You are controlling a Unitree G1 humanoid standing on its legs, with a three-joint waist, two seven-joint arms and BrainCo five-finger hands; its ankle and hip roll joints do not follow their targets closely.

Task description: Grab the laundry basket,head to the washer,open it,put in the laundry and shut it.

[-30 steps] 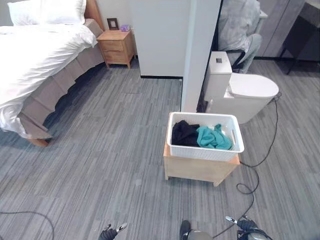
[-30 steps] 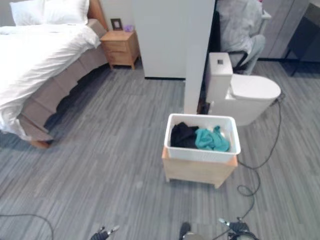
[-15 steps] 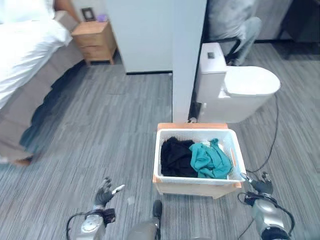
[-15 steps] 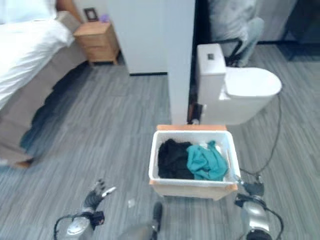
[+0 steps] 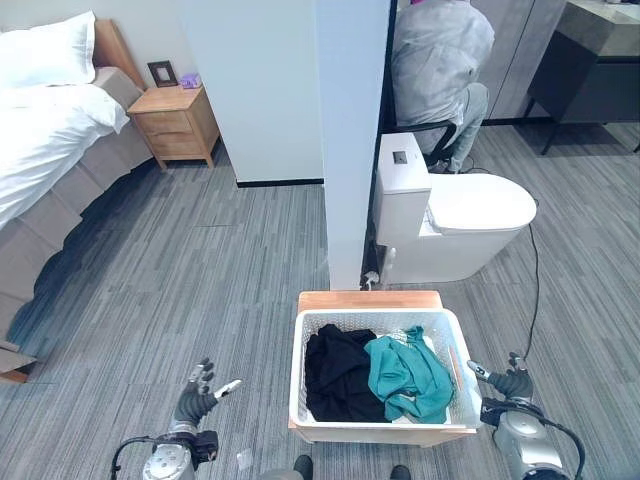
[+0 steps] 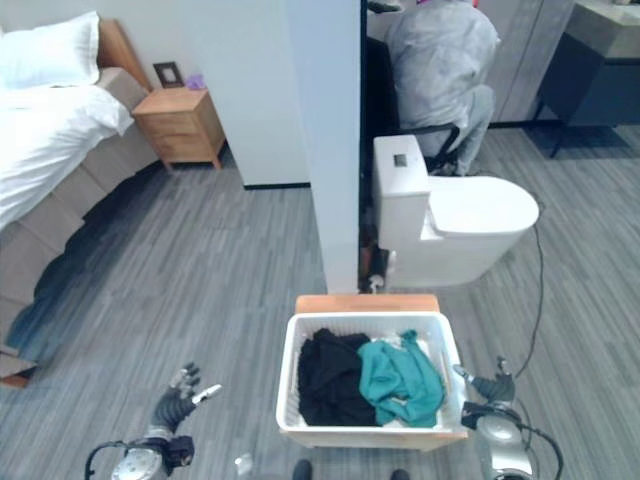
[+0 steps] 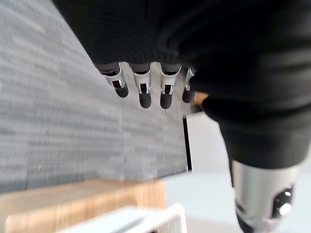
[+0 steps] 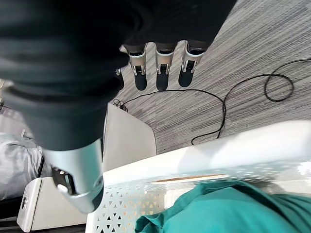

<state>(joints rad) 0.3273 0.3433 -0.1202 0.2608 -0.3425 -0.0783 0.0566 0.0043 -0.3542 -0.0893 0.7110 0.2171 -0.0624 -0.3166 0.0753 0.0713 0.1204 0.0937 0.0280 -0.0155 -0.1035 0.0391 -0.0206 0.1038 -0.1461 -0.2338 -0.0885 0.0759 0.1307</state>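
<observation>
So the grey plank floor (image 5: 200, 280) is taking up most of the scene, with lots of open room stretching to the left of the basket toward the bed (image 5: 40, 150), which is sitting along the far left edge with a wooden nightstand (image 5: 178, 124) just beside its head. A white partition wall (image 5: 300, 100) is coming down the middle and ending just behind the basket, so the room on that side is getting tight. Right of the wall a white toilet (image 5: 450, 215) is standing near the basket's far right corner, and a person (image 5: 440, 60) in grey is sitting on a chair behind it. A dark desk (image 5: 590, 80) is showing at the far right.

The white basket (image 5: 300, 375) is sitting on a low wooden box (image 5: 368, 299), whose edge is sticking out behind it. Inside, black cloth (image 5: 338, 372) is lying on the left side and teal cloth (image 5: 405, 375) on the right, touching each other.

The left hand (image 5: 198, 398) is hovering over bare floor, well apart from the basket's left wall, fingers spread and relaxed, holding nothing. The right hand (image 5: 510, 383) is hanging just beside the basket's right rim, fingers straight and apart, not gripping it.
</observation>
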